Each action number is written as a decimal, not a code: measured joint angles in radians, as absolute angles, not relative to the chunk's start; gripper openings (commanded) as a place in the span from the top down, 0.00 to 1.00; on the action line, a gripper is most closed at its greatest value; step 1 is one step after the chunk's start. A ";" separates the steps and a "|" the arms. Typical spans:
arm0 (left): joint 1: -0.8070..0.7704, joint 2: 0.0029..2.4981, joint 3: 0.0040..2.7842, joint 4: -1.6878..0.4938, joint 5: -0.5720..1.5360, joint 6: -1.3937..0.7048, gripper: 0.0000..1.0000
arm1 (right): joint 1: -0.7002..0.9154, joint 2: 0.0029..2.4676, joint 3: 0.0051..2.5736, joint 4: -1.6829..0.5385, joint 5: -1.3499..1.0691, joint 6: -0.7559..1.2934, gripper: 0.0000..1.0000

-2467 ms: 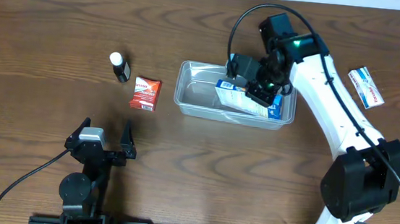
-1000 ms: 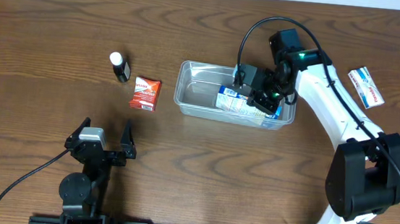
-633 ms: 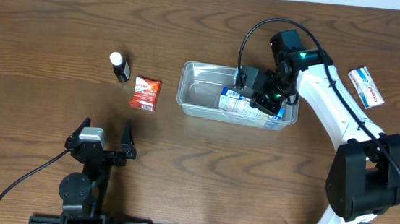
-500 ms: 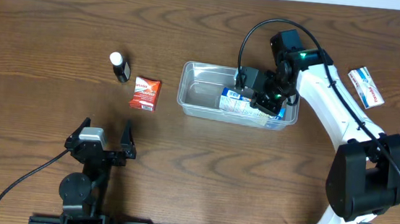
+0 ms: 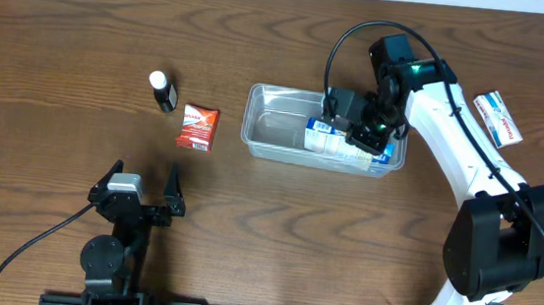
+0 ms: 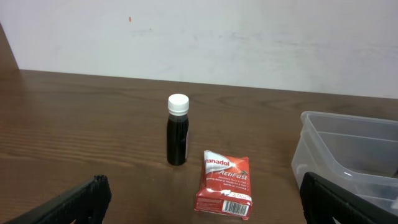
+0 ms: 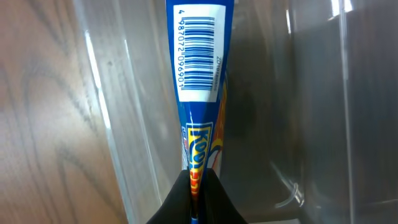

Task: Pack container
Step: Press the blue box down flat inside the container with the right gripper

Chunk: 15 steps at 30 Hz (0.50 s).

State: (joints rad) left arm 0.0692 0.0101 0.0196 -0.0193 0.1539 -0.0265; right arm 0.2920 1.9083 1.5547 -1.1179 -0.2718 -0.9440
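At mid-table: the container (image 5: 260,122), a clear rimmed tub with rounded corners, stands on the wooden table (image 5: 65,36); its long side runs left to right

Container seen from the wrists: one rounded corner (image 6: 348,143) shows at the right edge of the left wrist view; its clear walls (image 7: 323,93) fill most of the right wrist view

Inside the tub: a blue-and-white box (image 5: 337,141) sits in the right half, close to the near wall; it is set on edge, a narrow side with a barcode (image 7: 199,62) facing the wrist camera

Right arm: the right gripper (image 5: 367,133) reaches down into the right end of the container; its jaws are pinched together on the thin blue edge of the box; the dark fingertips (image 7: 174,205) meet around that edge at the bottom of the wrist view

Left arm: the left gripper (image 5: 144,176) sits near the front left of the table, well apart from the container; its jaws are spread wide with nothing between them; its fingers (image 6: 81,199) show only in the lower corners of its own view

Bottle (image 5: 163,92): small, dark, white-capped, upright (image 6: 177,134); left of the container

Red packet (image 5: 197,127): lies flat (image 6: 224,183) between the bottle and the container, near both, touching neither

Second box (image 5: 498,119): blue, white and red; lies flat at the far right, beyond the right arm, apart from the container
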 measured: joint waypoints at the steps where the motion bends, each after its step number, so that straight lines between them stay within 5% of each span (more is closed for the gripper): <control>1: 0.069 0.010 0.020 -0.019 0.154 -0.027 0.02 | 0.292 1.908 1.555 -1.119 -0.272 -0.947 0.96; 15: 0.069 0.010 0.020 -0.019 0.154 -0.027 0.02 | 0.292 1.908 1.555 -1.148 -0.308 -1.028 0.97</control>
State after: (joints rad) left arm 0.0692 0.0101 0.0196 -0.0193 0.1539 -0.0265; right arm 0.2920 1.9083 1.5547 -1.1481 -0.3080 -1.0275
